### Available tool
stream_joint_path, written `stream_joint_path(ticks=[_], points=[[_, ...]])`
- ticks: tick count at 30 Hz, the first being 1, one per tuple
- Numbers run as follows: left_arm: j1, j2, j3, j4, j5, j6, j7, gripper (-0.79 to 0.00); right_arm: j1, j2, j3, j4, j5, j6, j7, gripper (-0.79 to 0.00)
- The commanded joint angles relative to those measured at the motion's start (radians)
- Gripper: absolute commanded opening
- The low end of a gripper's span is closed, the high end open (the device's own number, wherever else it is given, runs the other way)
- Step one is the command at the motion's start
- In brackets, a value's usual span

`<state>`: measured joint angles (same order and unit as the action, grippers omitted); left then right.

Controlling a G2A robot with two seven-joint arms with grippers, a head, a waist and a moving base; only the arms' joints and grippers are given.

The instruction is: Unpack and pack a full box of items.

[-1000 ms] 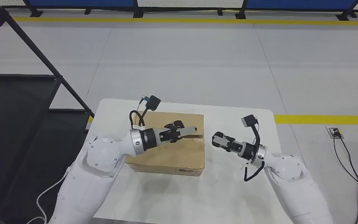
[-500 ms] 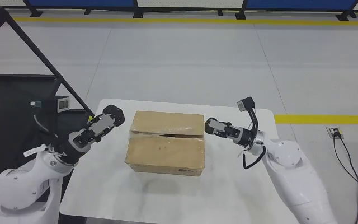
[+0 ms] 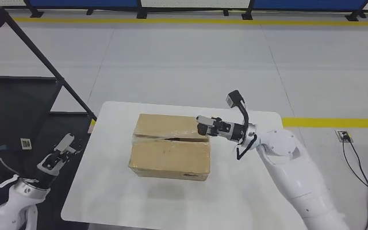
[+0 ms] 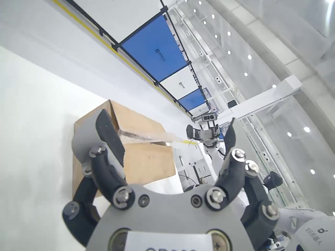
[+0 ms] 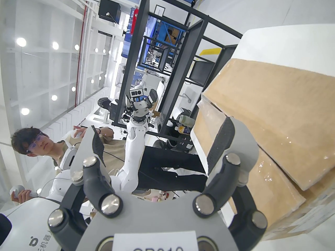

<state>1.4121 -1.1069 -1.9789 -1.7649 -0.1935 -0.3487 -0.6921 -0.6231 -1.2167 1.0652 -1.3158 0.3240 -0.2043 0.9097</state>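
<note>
1. nearest us, the left gripper [image 3: 63,147] hangs off the left edge of the table [image 3: 241,195], well apart from the box. its fingers [image 4: 108,131] are spread wide with nothing between them.
2. the box [image 3: 170,158] lies shut in the middle of the table. its two top flaps meet along a seam under clear tape [image 3: 172,138].
3. the task calls it full, so we judge it heavy. the cardboard walls look stiff, the flaps should bend, and the tape is glossy, so pads would likely slide on it.
4. the box looks too wide for either gripper to span. we would pinch bare cardboard at a flap's edge, at the seam's end where the tape puckers.
5. farthest off, the right gripper [image 3: 202,121] sits at the right end of the far flap. we cannot tell whether it touches. its fingers [image 5: 225,142] are wide open and hold nothing, one of them just beside the box's edge.
</note>
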Motion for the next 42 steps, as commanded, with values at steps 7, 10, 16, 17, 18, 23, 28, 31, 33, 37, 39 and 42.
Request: stream_joint_path(ticks=[7, 10, 16, 17, 18, 23, 28, 31, 33, 37, 39, 42], points=[[-0.016, 0.001, 0.078, 0.024, 0.039, -0.004, 0.017, 0.0, 0.036, -0.034, -0.076, 0.065, 0.098, -0.015, -0.027, 0.0], [-0.024, 0.002, 0.094, 0.028, 0.041, -0.006, 0.015, 0.0, 0.054, -0.047, -0.095, 0.09, 0.12, -0.003, -0.058, 0.0], [-0.025, 0.004, 0.112, 0.034, 0.045, -0.014, 0.023, 0.0, 0.117, -0.075, -0.164, 0.165, 0.112, 0.092, -0.054, 0.0], [-0.025, 0.005, 0.114, 0.037, 0.046, -0.014, 0.024, 0.0, 0.125, -0.078, -0.173, 0.18, 0.108, 0.1, -0.046, 0.0], [-0.025, 0.005, 0.116, 0.039, 0.046, -0.015, 0.024, 0.0, 0.134, -0.081, -0.181, 0.192, 0.106, 0.108, -0.035, 0.0], [-0.028, 0.008, 0.119, 0.048, 0.048, -0.014, 0.028, 0.0, 0.156, -0.093, -0.2, 0.249, 0.086, 0.115, -0.034, 0.0], [-0.03, 0.012, 0.12, 0.039, 0.045, -0.011, 0.029, 0.0, 0.164, -0.101, -0.203, 0.296, 0.078, 0.141, -0.048, 0.0], [-0.032, 0.013, 0.124, 0.036, 0.047, -0.009, 0.033, 0.0, 0.168, -0.104, -0.202, 0.321, 0.082, 0.153, -0.043, 0.0], [-0.035, 0.014, 0.129, 0.036, 0.05, -0.009, 0.035, 0.0, 0.172, -0.106, -0.199, 0.333, 0.084, 0.151, -0.031, 0.0], [-0.04, 0.015, 0.142, 0.04, 0.057, -0.007, 0.04, 0.0, 0.176, -0.108, -0.199, 0.343, 0.069, 0.171, -0.023, 0.0], [-0.042, 0.016, 0.147, 0.042, 0.059, -0.008, 0.043, 0.0, 0.179, -0.109, -0.196, 0.344, 0.069, 0.179, -0.015, 0.0], [-0.043, 0.017, 0.151, 0.043, 0.061, -0.005, 0.047, 0.0, 0.181, -0.11, -0.198, 0.35, 0.056, 0.195, -0.003, 0.0]])
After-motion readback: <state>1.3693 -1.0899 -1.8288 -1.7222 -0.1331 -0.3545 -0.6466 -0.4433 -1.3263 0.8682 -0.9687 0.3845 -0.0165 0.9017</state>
